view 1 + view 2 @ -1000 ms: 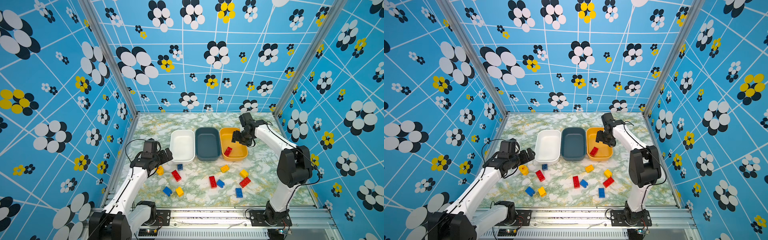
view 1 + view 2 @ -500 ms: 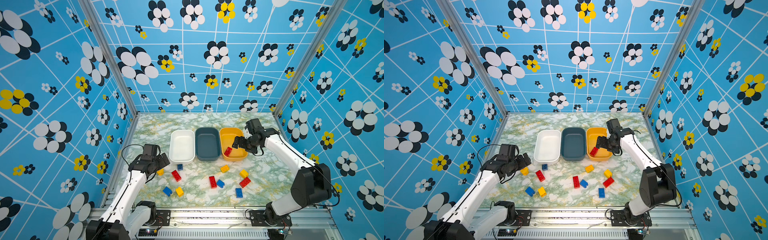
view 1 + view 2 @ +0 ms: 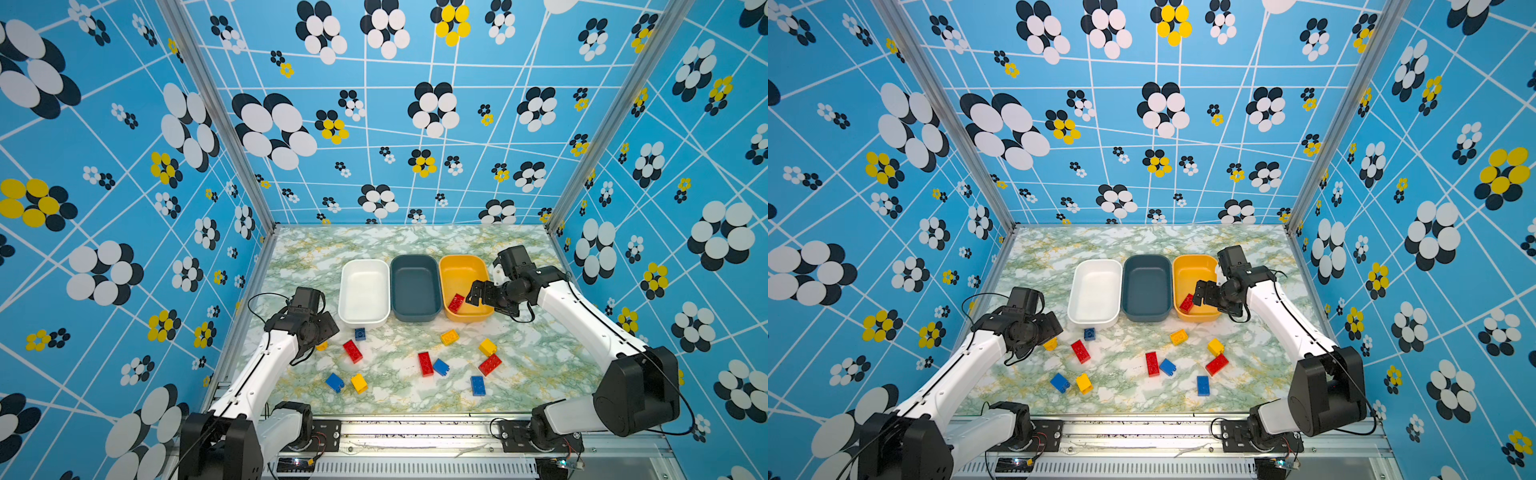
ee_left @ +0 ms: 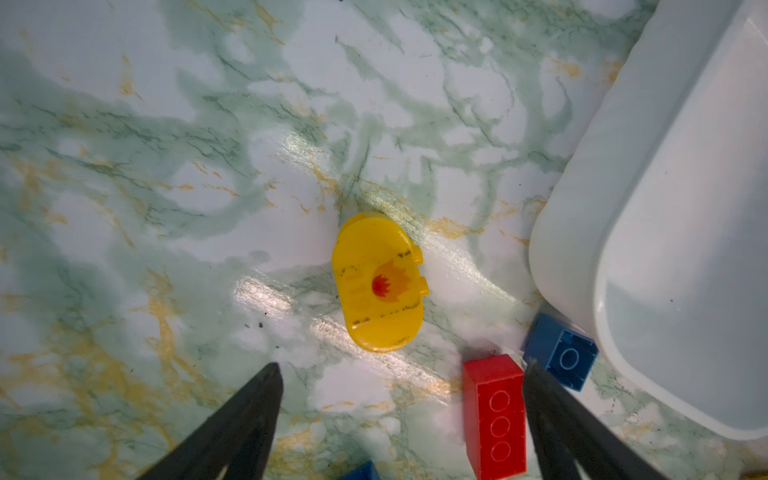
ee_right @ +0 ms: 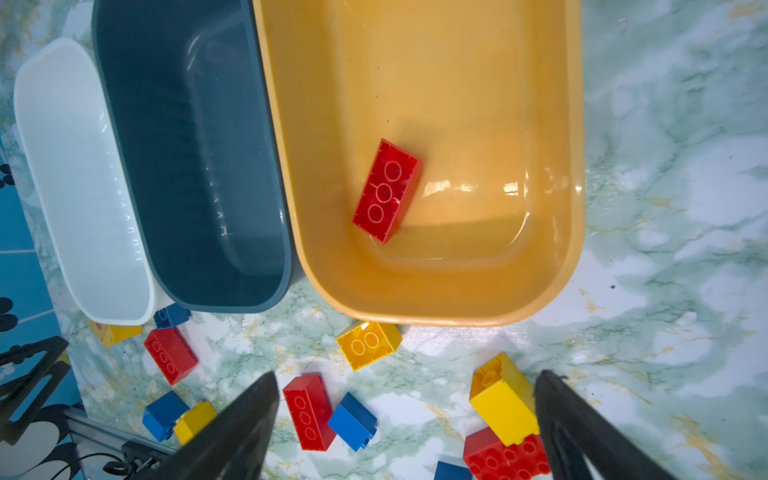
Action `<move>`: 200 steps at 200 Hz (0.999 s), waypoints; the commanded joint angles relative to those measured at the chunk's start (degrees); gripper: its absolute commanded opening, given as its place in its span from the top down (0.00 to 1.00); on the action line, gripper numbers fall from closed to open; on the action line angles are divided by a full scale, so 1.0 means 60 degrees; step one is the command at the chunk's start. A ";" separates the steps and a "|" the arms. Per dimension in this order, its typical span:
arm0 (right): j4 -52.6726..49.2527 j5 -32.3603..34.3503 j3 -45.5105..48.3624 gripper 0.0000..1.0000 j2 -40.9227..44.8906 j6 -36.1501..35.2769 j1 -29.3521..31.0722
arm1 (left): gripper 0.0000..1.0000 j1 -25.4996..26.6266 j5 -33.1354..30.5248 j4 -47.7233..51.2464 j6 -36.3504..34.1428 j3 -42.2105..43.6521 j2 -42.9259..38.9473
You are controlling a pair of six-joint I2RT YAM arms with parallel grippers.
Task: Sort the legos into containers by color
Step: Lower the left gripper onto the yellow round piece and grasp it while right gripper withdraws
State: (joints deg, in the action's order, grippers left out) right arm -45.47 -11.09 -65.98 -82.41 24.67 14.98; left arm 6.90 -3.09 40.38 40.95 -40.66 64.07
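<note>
Item: legos, approx. 12 pcs, small glossy plastic bricks, red/blue/yellow, oblong or near-cube. We logged 1 red brick [image 5: 386, 190], oblong, three rings on its upper face, lying inside the yellow-orange tub [image 3: 459, 270] toward its robot-side end. The rest lay loose on the marble table [image 3: 374, 241] on the robot side of the tubs, incl. a rounded yellow piece [image 4: 380, 282] w/ flame print, on its side, near the white tub [image 3: 363, 286]. Slate tub [image 3: 415, 286] sat between the other two. We noted left gripper [image 4: 401, 368] above that yellow piece, fingers spread, holding nothing. Right gripper [image 5: 406, 375] was over the yellow-orange tub's robot-side end, likewise spread, empty.
</note>
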 commanded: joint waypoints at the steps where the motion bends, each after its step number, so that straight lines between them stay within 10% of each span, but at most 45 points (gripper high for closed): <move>1: -0.0043 -0.0070 0.0184 0.03 0.0330 0.0047 0.0034 | 0.11 0.0052 -0.0268 0.0152 0.0166 0.0054 0.0252; 200: -0.0197 0.0188 0.0070 0.01 0.0498 0.0214 0.0018 | 0.38 -0.0113 -0.0774 -0.0900 0.0221 -0.0602 0.3125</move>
State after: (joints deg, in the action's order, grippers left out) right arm -45.56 -10.83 -64.84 -79.99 25.28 14.98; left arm 6.72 -6.52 35.35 41.85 -42.33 81.71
